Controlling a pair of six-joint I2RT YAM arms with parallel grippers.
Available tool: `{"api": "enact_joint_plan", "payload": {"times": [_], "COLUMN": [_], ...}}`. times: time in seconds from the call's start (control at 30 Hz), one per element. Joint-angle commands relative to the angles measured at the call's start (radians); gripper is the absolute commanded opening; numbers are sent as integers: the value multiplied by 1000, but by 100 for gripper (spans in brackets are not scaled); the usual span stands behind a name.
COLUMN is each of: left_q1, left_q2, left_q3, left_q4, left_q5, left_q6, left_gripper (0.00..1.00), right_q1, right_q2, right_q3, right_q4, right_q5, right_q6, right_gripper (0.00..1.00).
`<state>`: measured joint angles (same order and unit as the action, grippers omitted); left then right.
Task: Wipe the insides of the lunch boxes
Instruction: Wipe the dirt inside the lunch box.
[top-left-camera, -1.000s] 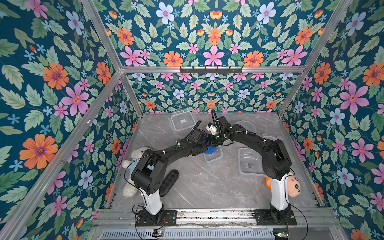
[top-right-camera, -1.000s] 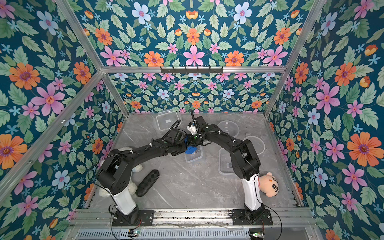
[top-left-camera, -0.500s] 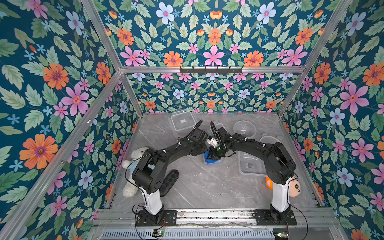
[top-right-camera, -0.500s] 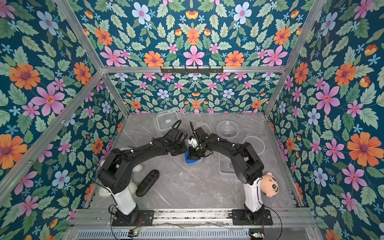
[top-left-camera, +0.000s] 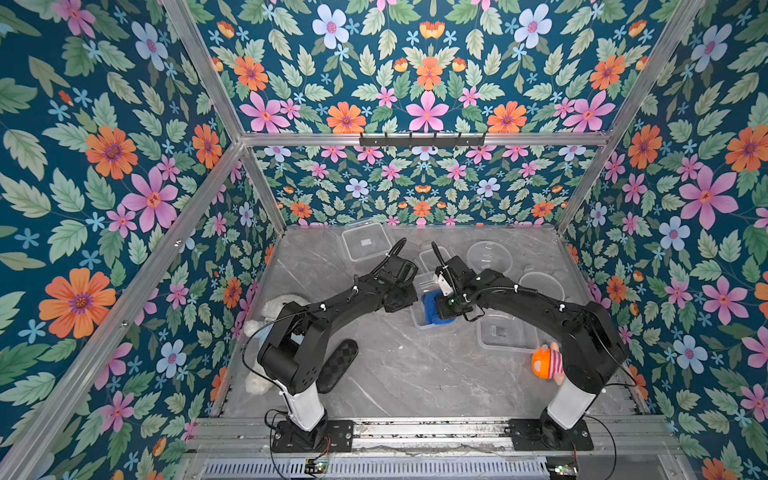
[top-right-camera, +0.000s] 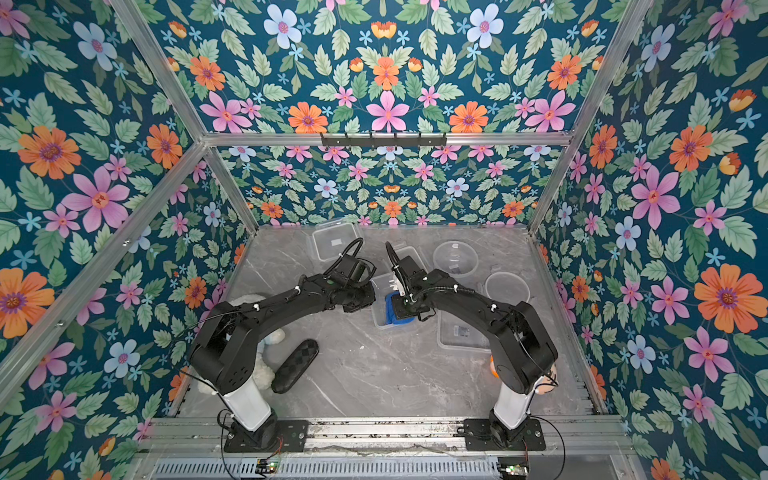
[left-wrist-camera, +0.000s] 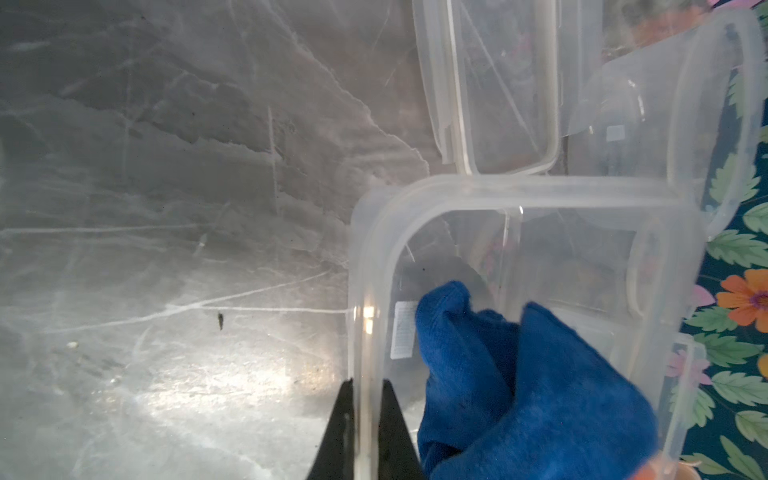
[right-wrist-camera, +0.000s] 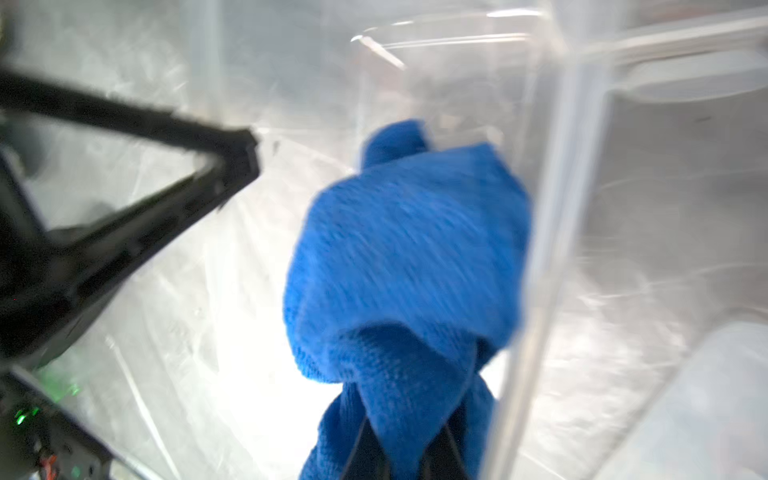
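My right claw (right-wrist-camera: 405, 457) is pinched together on a bunch of the blue cloth (right-wrist-camera: 407, 249). The fabric drapes over both fingers, so only their dark edges show in the right wrist view. The cloth hangs down inside the small rectangular lunch box (left-wrist-camera: 519, 195), low against its floor and just beside 1 clear long wall.

My left claw (left-wrist-camera: 365, 436) is clamped on the opposite long wall of that box, 1 finger inside and 1 outside, pinning it to the marble table (top-left-camera: 395, 374).

In both top views the box sits between my 2 wrists in the middle of the table. Its long axis runs from my bases toward the back wall. The cloth fills the end nearer my bases. The bare end lies ahead of the right claw, toward the back wall, so I judge the coming stroke should run along that axis, away from me. The right arm carries the cloth and must do it, while the left only steadies.

The round lunch box (top-left-camera: 488, 257) stands farther back on my right side, well apart, with no cloth in it.
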<state>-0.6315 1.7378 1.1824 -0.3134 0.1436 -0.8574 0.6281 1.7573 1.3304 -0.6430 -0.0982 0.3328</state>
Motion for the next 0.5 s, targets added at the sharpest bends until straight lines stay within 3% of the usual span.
{"api": "enact_joint_plan", "payload": {"times": [0.0, 0.17, 0.33, 0.47], "left_q1": [-3, -42, -52, -51], "left_q2": [-9, 32, 71, 84], "left_q3": [-3, 28, 48, 63], "left_q4": [4, -7, -3, -14], "left_q5": [-69, -45, -23, -17], "left_q6": [13, 17, 23, 32], "left_gripper": [6, 7, 7, 7], "right_q1": [-11, -11, -10, -12], "right_q2": [64, 239, 386, 435], "right_q3": [106, 372, 531, 520], "right_q4": [-121, -84, 6, 108], "right_q5": [153, 130, -122, -354], "right_q6": [0, 8, 7, 34], "right_gripper": [0, 0, 0, 0]}}
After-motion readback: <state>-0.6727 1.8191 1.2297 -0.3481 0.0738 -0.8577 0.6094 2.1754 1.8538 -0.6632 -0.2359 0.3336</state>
